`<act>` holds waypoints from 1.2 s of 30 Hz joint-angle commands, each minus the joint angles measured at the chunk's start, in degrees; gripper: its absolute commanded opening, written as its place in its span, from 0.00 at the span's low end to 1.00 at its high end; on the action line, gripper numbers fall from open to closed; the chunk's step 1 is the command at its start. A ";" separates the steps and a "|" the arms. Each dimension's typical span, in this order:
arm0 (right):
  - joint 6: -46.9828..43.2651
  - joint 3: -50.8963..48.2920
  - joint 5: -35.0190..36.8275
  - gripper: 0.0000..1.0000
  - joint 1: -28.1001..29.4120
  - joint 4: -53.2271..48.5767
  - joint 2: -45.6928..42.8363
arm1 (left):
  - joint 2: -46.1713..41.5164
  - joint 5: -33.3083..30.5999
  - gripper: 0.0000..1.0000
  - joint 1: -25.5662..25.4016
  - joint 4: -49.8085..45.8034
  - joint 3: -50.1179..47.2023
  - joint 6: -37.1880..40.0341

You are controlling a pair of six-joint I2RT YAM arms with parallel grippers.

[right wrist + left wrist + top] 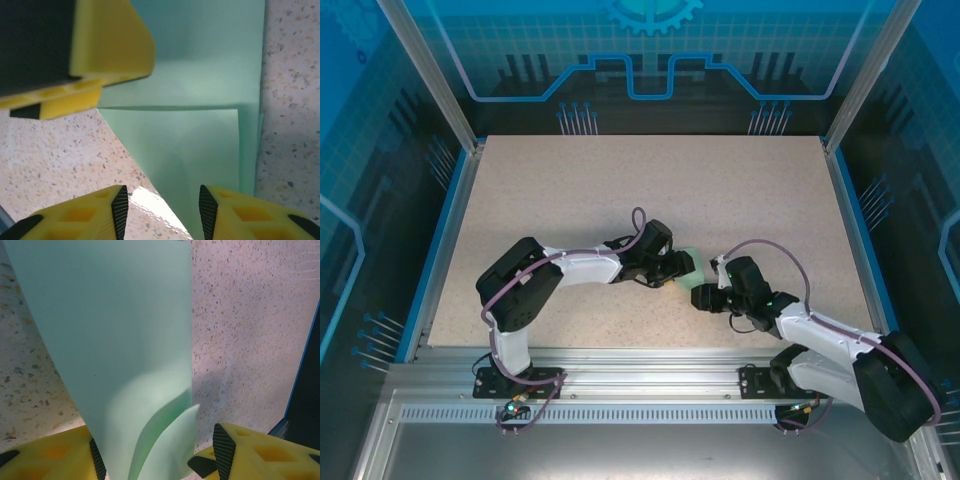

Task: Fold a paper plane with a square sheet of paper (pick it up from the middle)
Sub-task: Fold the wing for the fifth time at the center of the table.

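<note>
The pale mint-green sheet of paper [688, 262] lies partly folded on the table between my two grippers. In the left wrist view the paper [115, 340] bows upward, and a loose flap curls between the fingers of my left gripper [160, 457]. That gripper is open, with a gap between the paper and its right pad [223, 450]. My right gripper [162, 210] hovers open over a folded layer of the paper [200, 145], which has a straight crease across it. The left gripper's yellow finger [107, 45] is at the paper's edge. Seen from above, the left gripper [672, 270] and right gripper [702, 297] sit close together.
The speckled beige tabletop [620, 190] stretches free behind and beside the paper. Blue rails [438, 240] and see-through walls close in the sides. A metal frame [640, 380] runs along the near edge by the arm bases.
</note>
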 commanded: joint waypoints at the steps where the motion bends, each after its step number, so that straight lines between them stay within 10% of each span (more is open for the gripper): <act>1: -3.09 3.17 1.40 0.50 0.71 -7.98 -0.66 | 0.35 1.11 0.55 0.49 -1.93 2.68 0.22; 18: -14.25 12.77 32.20 0.60 18.60 -10.94 9.08 | 1.77 3.47 0.42 1.03 -4.56 5.96 0.62; 36: -12.43 16.19 41.98 0.30 23.22 -13.15 17.52 | 1.45 4.19 0.42 1.72 -4.87 6.46 0.85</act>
